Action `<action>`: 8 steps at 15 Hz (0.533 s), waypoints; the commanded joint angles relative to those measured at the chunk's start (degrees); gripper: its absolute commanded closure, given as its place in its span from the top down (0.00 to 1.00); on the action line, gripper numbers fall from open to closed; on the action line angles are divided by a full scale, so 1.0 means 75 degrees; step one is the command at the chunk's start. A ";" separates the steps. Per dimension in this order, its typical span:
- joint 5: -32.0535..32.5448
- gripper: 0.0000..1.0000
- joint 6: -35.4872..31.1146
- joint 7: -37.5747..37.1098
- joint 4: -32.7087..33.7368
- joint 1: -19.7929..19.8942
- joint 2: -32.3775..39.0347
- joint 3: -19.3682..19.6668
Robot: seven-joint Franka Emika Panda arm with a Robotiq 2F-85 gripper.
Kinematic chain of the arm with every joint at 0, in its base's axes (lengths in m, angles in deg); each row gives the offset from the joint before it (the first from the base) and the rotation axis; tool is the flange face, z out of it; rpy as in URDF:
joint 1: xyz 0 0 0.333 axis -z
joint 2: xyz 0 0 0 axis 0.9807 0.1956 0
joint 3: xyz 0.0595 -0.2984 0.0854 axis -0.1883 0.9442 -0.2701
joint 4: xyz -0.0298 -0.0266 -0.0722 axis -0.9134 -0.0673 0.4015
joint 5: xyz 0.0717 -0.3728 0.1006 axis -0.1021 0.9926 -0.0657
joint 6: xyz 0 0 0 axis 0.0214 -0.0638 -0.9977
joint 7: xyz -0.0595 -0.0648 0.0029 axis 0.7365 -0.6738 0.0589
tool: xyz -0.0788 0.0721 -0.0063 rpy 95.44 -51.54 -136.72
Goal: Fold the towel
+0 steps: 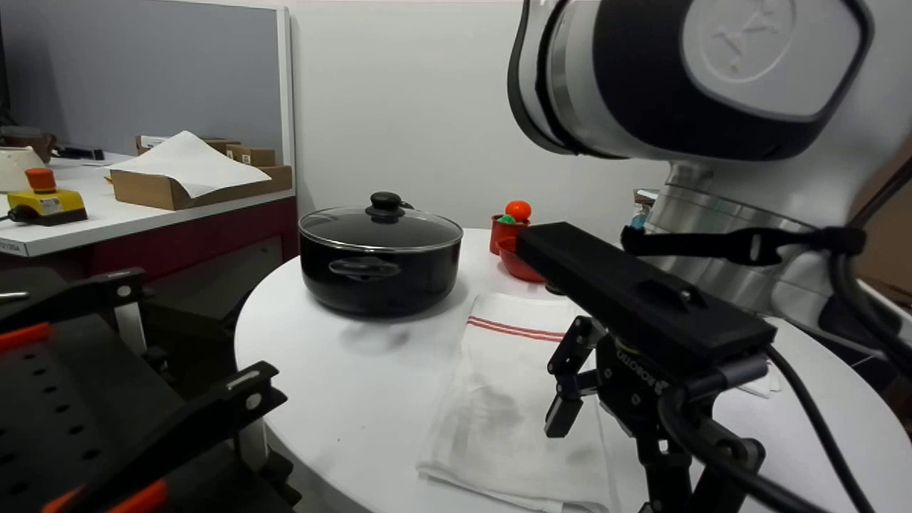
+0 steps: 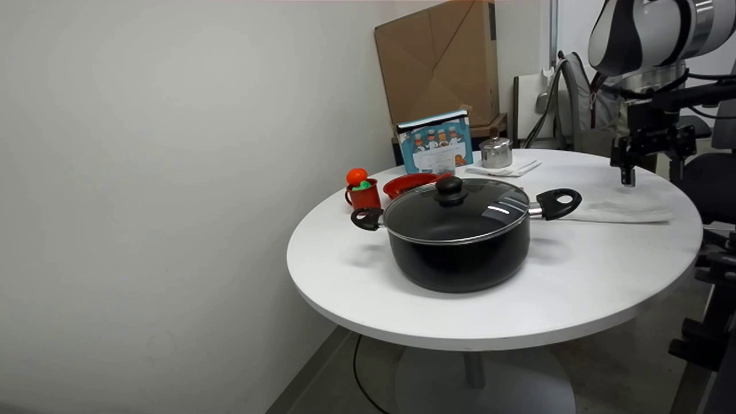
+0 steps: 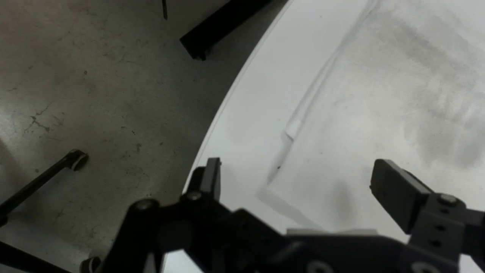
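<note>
The towel [image 1: 513,399] lies mostly flat on the counter [image 1: 335,399], its red stripes [image 1: 516,330] at the end near the black pot [image 1: 381,278], its plain end toward the counter's rim. The pincer [image 3: 295,170] hangs above that plain end, its fingers [image 3: 398,193] spread wide with nothing in their grip. In the wrist view a corner [image 3: 278,185] of the towel shows between them, one finger seen against the counter's rim and the other over the cloth.

The step in hand looks like taking that corner, or the edge beside it, so the plain end can go over toward the stripes — though the direction of the fold is my guess. To do it well, centre the corner between the fingers, then come straight down until the tips just meet the counter; any higher and they will probably close over the cloth without catching it. A sliver of what seems a lower layer peeps out along the edge, so take a deep enough bite to hold every layer. Lift only a little, carry the end across in a low arc — soft cloth will sag and bunch if dragged — and let go once the edges line up, keeping well away from the pot.
</note>
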 commanded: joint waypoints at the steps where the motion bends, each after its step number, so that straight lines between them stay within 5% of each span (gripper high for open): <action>1: -0.0214 0.74 -0.0437 0.0354 0.0093 0.0247 0.0323 -0.0274; 3: -0.0202 0.68 -0.0610 0.0403 0.0074 0.0352 0.0395 -0.0409; 8: -0.0198 0.30 -0.0783 0.0559 -0.0005 0.0608 0.0317 -0.0726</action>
